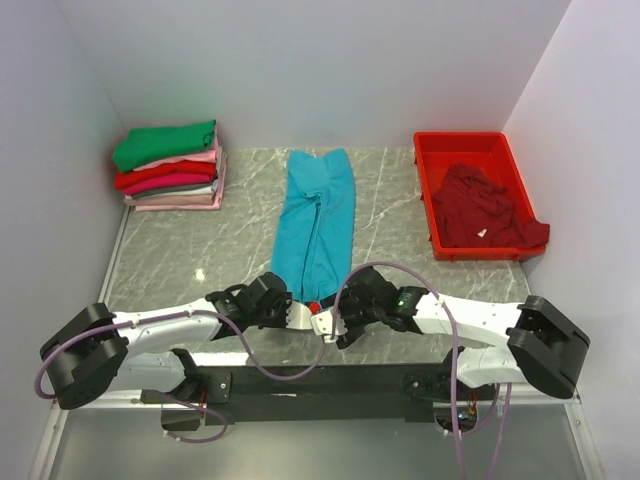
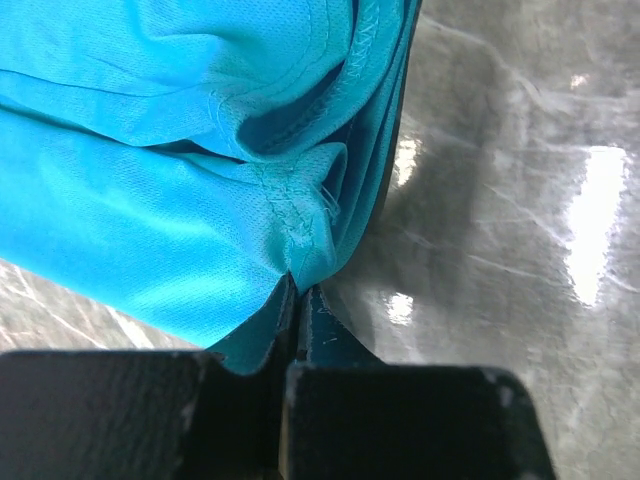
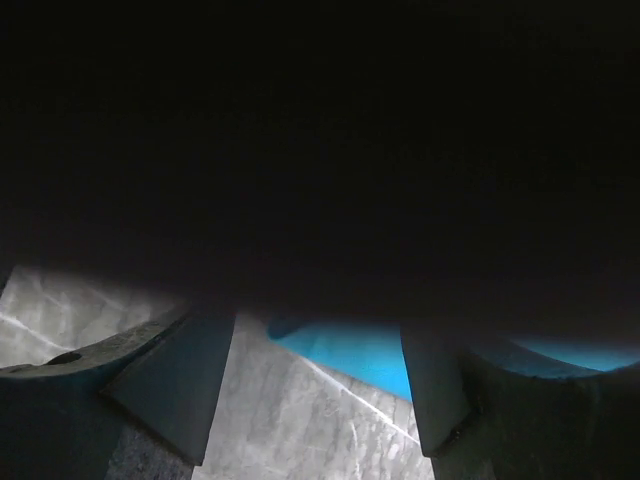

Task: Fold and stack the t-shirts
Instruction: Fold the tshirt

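left end effector (image 2: 299, 300): jaws pressed together on the near hem of the teal-blue t-shirt (image 1: 316, 225), with the stitched seam bunched just ahead of the pads. right end effector (image 3: 315, 390): fingers apart with part of the t-shirt showing between them, close beside the left one at the same hem.

both sit low at the table's near edge. the t-shirt runs straight away from them as a long narrow strip, folded lengthwise, with a crease down its middle. open grey marbled surface lies on either side of the strip.

far and to the left, a stack of folded t-shirts (image 1: 170, 170) stands by the wall, green on top. far and to the right, a red tray (image 1: 428, 160) holds the crumpled dark maroon t-shirt (image 1: 485, 210), one corner spilling over the rim.
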You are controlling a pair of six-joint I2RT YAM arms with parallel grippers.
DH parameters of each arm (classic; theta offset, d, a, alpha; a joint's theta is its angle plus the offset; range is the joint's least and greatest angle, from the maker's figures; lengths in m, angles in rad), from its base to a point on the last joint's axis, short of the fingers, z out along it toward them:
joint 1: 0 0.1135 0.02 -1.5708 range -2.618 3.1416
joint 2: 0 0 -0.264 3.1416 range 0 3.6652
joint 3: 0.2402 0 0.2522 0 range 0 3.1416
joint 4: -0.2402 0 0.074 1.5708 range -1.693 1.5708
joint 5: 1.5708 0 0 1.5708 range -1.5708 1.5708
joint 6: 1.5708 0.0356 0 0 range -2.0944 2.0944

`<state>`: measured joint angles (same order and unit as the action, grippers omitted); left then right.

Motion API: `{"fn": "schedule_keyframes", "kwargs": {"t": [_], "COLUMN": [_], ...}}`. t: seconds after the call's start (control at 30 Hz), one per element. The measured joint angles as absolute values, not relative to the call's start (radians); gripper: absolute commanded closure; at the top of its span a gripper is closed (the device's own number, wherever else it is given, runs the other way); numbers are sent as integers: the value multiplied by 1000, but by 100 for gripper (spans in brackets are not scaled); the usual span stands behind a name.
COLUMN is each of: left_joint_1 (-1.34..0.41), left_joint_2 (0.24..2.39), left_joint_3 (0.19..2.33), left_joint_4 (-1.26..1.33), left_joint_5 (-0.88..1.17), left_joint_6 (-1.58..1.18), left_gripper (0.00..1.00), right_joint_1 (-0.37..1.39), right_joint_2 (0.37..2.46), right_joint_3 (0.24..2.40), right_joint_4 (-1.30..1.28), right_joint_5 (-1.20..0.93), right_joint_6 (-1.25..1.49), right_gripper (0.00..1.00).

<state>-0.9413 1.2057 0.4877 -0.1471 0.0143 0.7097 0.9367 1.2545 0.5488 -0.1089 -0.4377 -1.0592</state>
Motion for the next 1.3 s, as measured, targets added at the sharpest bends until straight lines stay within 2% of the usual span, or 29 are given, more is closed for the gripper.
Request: {"fn": "schedule_keyframes", "kwargs": {"t": [0.23, 0.4, 0.6, 0.93, 1.07, 1.3], "left_joint_1": [-948, -951, -954, -1049, -1074, -1088], "left_joint_2": [1206, 1187, 1118, 1004, 1000, 1028], "left_joint_3": [474, 463, 462, 462, 462, 462], "left_joint_4": [-154, -135, -120, -207, -212, -205], "left_joint_5": [30, 54, 96, 200, 231, 234], "left_joint_6": [694, 686, 651, 536, 491, 461], "left_gripper": [99, 100, 99, 100, 100, 100], "right_joint_1": [939, 843, 736, 733, 787, 969], "right_joint_2": [1220, 1187, 1170, 1115, 1107, 1104], "right_joint_3": [504, 540, 670, 600, 580, 462], "right_joint_4": [-51, -81, -272, -493, -498, -364], "right_joint_5": [-405, -480, -608, -664, -633, -453], "right_joint_6": [-1072, -1009, -1088, -1223, -1192, -1120], "right_gripper": [30, 30, 27, 27, 28, 30]}}
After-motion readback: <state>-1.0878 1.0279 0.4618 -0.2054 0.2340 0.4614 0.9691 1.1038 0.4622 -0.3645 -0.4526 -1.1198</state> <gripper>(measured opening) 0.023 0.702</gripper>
